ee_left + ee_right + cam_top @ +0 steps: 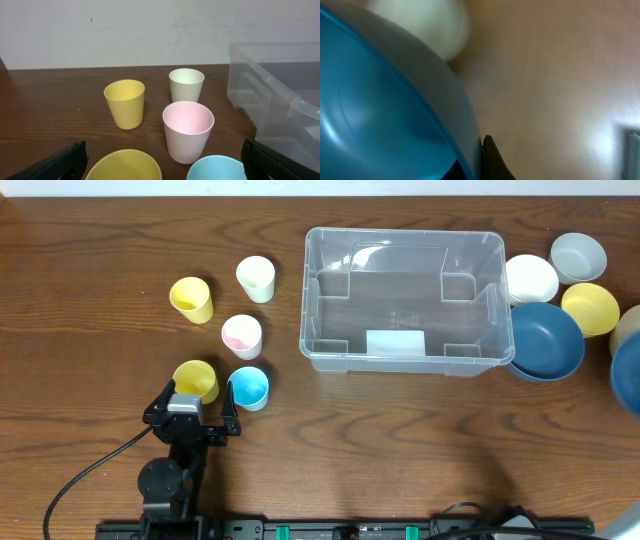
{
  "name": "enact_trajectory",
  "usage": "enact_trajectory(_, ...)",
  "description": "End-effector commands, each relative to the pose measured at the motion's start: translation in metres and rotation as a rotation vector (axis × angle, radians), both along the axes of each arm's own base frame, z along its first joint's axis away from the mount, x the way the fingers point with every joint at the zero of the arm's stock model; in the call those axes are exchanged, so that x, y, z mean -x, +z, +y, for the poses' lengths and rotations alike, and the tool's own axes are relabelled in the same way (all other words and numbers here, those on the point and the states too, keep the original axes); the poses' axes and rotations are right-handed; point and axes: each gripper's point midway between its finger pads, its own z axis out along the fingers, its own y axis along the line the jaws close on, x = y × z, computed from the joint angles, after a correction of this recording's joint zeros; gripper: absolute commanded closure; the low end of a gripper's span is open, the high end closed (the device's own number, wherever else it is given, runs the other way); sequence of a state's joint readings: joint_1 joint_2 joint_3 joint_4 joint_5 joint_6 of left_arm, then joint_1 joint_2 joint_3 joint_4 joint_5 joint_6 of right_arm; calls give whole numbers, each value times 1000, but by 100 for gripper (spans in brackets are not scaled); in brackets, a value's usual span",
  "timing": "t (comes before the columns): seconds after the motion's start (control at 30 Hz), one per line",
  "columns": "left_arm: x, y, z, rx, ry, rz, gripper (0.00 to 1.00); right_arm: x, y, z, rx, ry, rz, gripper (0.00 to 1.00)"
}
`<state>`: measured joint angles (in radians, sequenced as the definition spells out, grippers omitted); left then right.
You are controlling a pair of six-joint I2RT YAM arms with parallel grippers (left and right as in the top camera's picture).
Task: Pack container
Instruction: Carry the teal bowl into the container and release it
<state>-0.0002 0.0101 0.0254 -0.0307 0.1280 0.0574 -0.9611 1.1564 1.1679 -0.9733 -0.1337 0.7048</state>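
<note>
The container (405, 232) is a big clear bin with a white label, standing empty at the table's middle; its corner shows at the right (280, 95) in the left wrist view. My left gripper (193, 412) is open near the front left, just in front of a yellow cup (196, 379) and a light blue cup (248, 387); its dark fingers (60, 162) touch neither cup. My right gripper (481, 150) is shut on the rim of a blue bowl (380, 110), which is a blur at the overhead view's right edge (628, 375).
Pink (241, 335), cream (256, 278) and yellow (191, 299) cups stand left of the bin. Right of it are a dark blue bowl (547, 340), a white bowl (530, 278), a grey bowl (578, 256) and a yellow bowl (590, 307).
</note>
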Motion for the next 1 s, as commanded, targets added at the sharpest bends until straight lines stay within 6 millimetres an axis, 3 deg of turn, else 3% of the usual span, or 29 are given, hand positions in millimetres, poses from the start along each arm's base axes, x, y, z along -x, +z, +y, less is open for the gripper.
enact_trajectory(0.0, 0, -16, -1, -12, -7, 43, 2, -53, 63, 52, 105, 340, -246, 98)
enact_trajectory(0.17, 0, -16, 0, -12, -7, 43, 2, -109, 120, 130, 240, 655, -457, 98)
enact_trajectory(0.27, 0, -16, -1, -12, -7, 43, 2, -139, 125, 178, 271, 798, -484, 99)
enact_trajectory(0.6, 0, -16, -1, -12, -7, 43, 2, -235, 51, 327, 248, 1130, -402, 99)
enact_trajectory(0.8, 0, -16, -1, -12, -7, 43, 2, -270, 1, 371, 181, 1188, -299, 98)
enact_trajectory(0.97, 0, -16, 0, -12, -7, 43, 2, -277, -42, 396, 138, 1225, -193, 98)
